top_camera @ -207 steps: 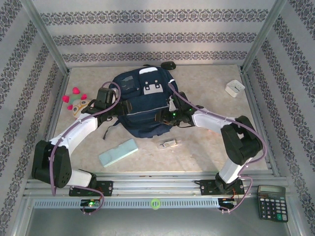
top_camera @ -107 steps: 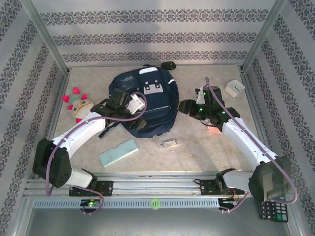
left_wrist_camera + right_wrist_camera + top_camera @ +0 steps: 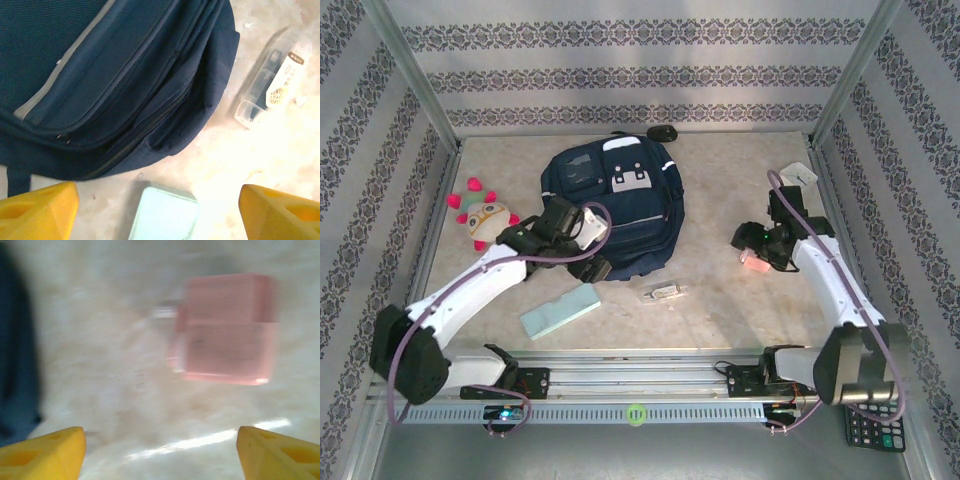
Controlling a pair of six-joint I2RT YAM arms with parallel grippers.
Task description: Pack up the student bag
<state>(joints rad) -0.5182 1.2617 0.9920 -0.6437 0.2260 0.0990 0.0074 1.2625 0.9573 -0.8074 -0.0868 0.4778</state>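
The student bag [image 3: 620, 200] lies flat mid-table, navy with grey-white patches; its zippered near edge [image 3: 110, 90] fills the upper left wrist view. My left gripper [image 3: 593, 262] hovers open at the bag's near-left corner, yellow fingertips [image 3: 37, 212] wide apart above a mint-green block [image 3: 162, 215]. My right gripper [image 3: 748, 245] is open to the right of the bag, over a small pink box [image 3: 756, 266]. That pink box [image 3: 225, 330] lies blurred on the table ahead of the fingers [image 3: 280, 452], and nothing sits between them.
The mint block [image 3: 560, 310] and a clear packaged item [image 3: 665, 293] lie in front of the bag. A plush toy [image 3: 485, 215] sits at left, a white box [image 3: 802, 175] at right rear, a dark object [image 3: 663, 132] behind the bag, a calculator [image 3: 873, 425] off-table.
The right arm swung away from the bag to the right and now hangs over the pink box. The left gripper drew back from the bag top to its near edge.
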